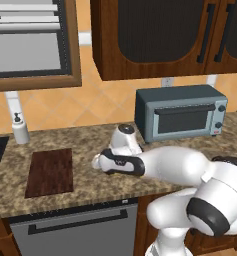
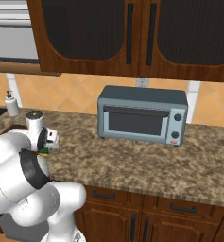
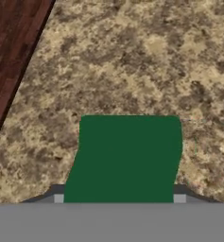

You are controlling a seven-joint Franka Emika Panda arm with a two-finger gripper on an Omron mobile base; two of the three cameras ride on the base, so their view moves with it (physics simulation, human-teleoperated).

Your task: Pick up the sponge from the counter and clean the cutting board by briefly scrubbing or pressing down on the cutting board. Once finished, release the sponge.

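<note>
Likely home kitchen — granite counter (image 1: 90, 175), toaster oven (image 1: 181, 112), cabinets (image 2: 132, 38)

Even, bright, rendered light; no glare. Soft faint shadow under toaster oven (image 2: 142, 116) on tabletop (image 2: 132, 160). Low resolution, slightly blurry textures; hand view coarse, pixelated. No edge distortion.

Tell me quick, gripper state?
Gripper: fingers either side of the sponge, seemingly shut on it, over the counter.
</note>
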